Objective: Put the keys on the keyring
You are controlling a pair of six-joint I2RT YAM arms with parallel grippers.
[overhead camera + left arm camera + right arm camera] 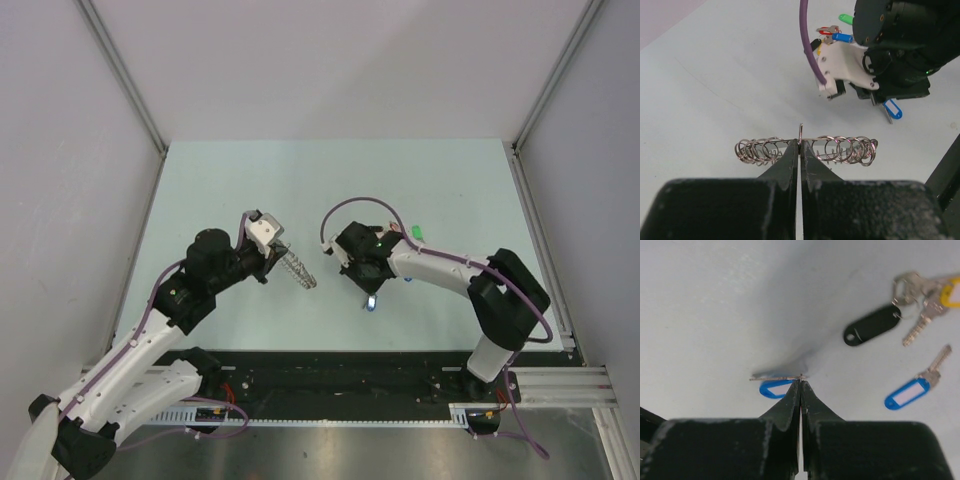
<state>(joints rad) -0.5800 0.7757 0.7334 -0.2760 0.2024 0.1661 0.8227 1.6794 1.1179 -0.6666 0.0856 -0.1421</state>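
Keyring (840, 149) hangs pinched in the left gripper (800, 148), tips shut on it, above the table (715, 75) — thin, light wire, probably springy, so grip its rim. Right gripper (801, 384) pinches a blue-tagged key (775, 388) — tiny, slippery; by the metal, I think.

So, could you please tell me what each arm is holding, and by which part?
Left fingers pinch the keyring at its middle; right fingers pinch a blue-tagged key by its metal part.

Left arm (130, 370) and right arm (435, 265): white link shells, black joint housings, purple cables (810, 50) routed outside, white wrist bracket (845, 65); left gripper (800, 145) with matte black tapered fingers (785, 167), bases scuffed grey.
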